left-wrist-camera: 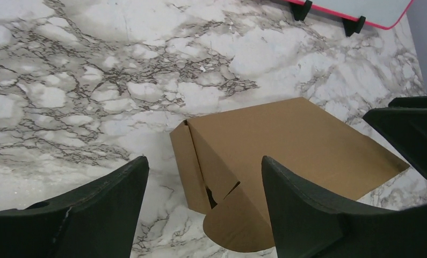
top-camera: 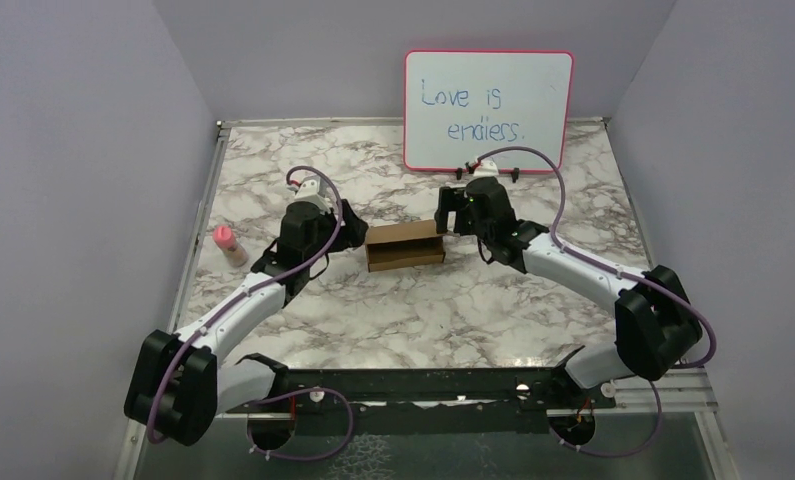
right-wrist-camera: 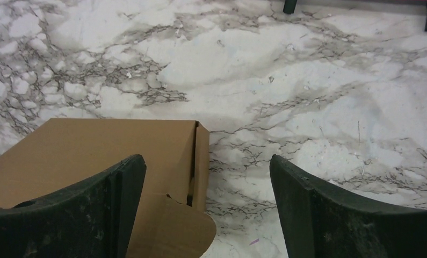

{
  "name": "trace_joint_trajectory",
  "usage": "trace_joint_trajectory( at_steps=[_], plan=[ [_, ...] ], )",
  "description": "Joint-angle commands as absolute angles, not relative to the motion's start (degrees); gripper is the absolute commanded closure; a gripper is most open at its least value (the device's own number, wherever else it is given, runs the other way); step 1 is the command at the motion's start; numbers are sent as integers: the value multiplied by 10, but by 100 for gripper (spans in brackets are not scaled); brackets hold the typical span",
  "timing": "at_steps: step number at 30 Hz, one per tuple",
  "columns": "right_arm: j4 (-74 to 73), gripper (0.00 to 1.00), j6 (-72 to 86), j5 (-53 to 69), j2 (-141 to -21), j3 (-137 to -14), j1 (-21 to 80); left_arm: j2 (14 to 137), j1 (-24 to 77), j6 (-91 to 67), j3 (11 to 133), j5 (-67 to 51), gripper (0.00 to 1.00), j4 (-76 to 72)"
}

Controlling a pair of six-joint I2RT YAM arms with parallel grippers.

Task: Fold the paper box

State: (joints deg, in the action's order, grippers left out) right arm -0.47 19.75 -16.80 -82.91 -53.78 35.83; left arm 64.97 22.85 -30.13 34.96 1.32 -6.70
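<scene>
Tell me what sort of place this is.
Probably a robot lab test cell: plain walls box in a marble-patterned table, the left arm and right arm are bolted at its near edge, and a whiteboard stands behind.

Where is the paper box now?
In the top view the paper box sits on the table in front of the whiteboard, between the left gripper at its left end and the right gripper at its right.

paper box [top-camera: 405, 247]: plain brown cardboard, small shallow rectangular shape
pose: lying flat, long side running left to right
rounded flap [left-wrist-camera: 235, 228]: sticking out at one end, untucked
</scene>
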Motion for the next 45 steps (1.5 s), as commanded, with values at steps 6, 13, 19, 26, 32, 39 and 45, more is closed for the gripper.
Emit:
trace_joint_trajectory(
  at_steps=[6,13,19,26,32,39,45],
  plan=[
    [-5,13,215,-117,-836,-495,353,683,224,-318,325,-70,39,-116],
    [20,18,225,-103,-844,-467,353,702,224,-330,293,-81,48,-140],
    [35,25,229,-91,-852,-455,353,727,224,-333,287,-92,49,-156],
    [43,31,232,-85,-861,-446,353,750,224,-332,284,-99,54,-163],
    [62,37,239,-79,-872,-424,353,777,225,-325,274,-98,60,-166],
    [93,48,248,-61,-887,-396,353,795,225,-326,255,-99,62,-180],
    [101,50,247,-54,-851,-396,353,751,225,-330,256,-88,61,-179]
  ],
)
